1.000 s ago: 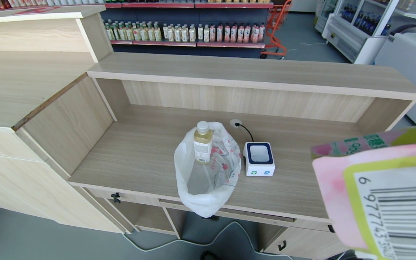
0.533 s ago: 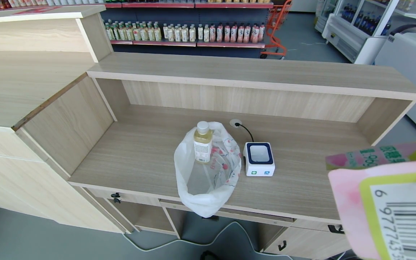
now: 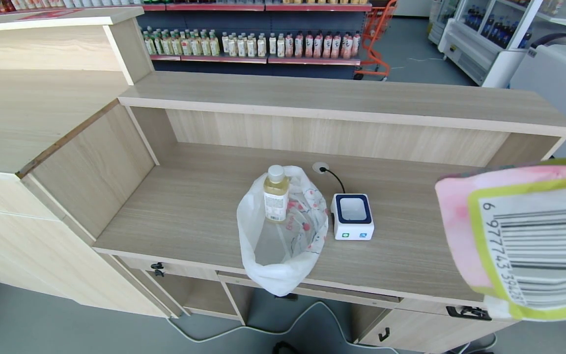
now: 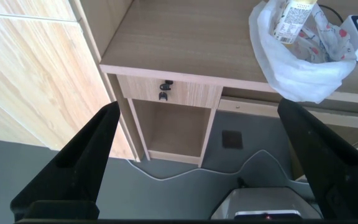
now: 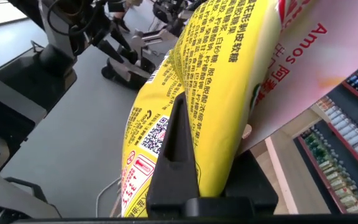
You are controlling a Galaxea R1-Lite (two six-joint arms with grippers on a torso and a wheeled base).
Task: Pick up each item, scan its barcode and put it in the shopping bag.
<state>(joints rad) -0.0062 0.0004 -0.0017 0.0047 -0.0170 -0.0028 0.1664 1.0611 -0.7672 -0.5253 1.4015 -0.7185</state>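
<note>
Pouch, pink-green: clamped in right gripper, aloft right of scanner, barcode facing my head camera. I would roll barcode down squarely over scanner window, then shopping bag. Left gripper spread, empty.

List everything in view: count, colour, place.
shopping bag: one, white with red print, open at the counter's front edge
bottle: one, yellowish drink, pale cap, upright in the shopping bag
scanner: one, white with dark blue frame, on the counter beside the bag, on the robot's right of it
cable: one, black, from the scanner to a hole in the counter
snack packet: one, pink and yellow-green, held up on the robot's right, barcode toward the head camera
counter: one, light wood
shelf bottles: many, rowed behind the counter
left gripper: jaws open, empty, before the counter's front
right gripper: jaws shut on the snack packet
</note>
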